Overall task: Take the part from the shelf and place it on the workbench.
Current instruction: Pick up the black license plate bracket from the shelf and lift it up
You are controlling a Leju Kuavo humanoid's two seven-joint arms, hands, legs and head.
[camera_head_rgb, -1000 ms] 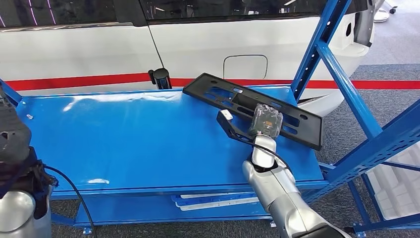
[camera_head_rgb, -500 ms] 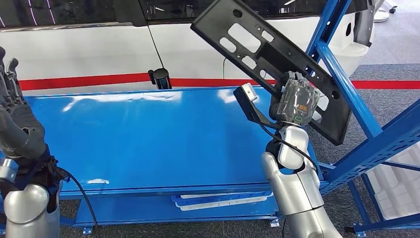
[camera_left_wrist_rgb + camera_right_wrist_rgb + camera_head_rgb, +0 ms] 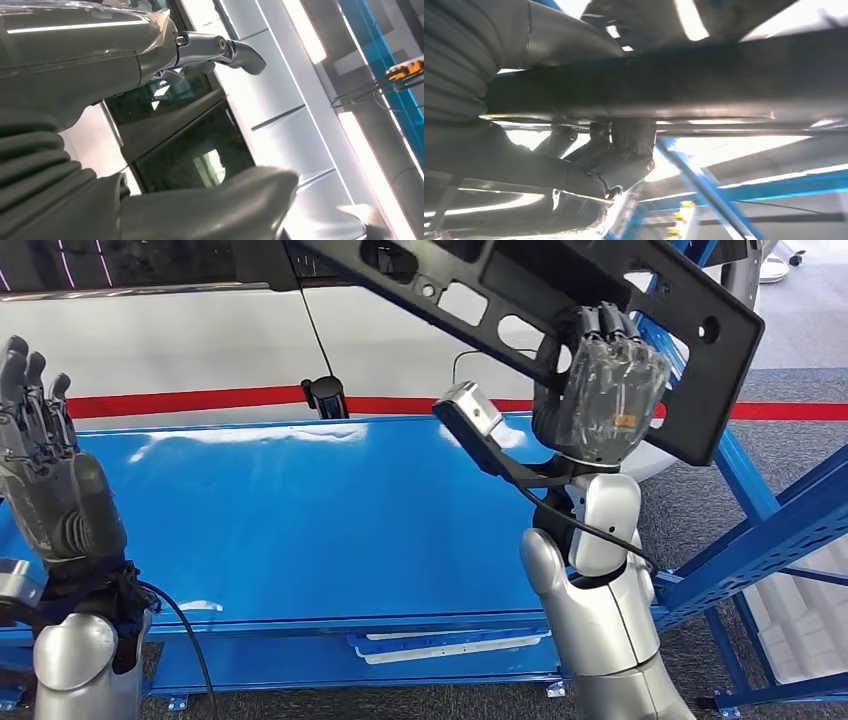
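Holding the black part high above the blue shelf

Gripping the long black perforated plastic part [image 3: 560, 300], the right hand [image 3: 600, 390] has its dark fingers [image 3: 605, 325] curled over the panel's lower edge, with the palm under a clear plastic cover. The part hangs tilted in the air, well above the glossy blue metal shelf [image 3: 300, 520], running from the upper middle of the head view down toward the right, in front of the slanted blue perforated shelf upright [image 3: 760, 540]. In the right wrist view the part [image 3: 674, 85] crosses as a dark bar clamped against the hand [image 3: 589, 165]. The left hand [image 3: 50, 480] is raised at the left side of the shelf, holding nothing, its dark fingers [image 3: 30, 390] straight and pointing up, slightly apart; the left wrist view shows its grey thumb and fingers [image 3: 220, 47] spread apart on nothing. Behind the shelf stands a white car body with a red stripe [image 3: 200, 350], and a short black cylinder [image 3: 325, 395] sits at the shelf's far edge
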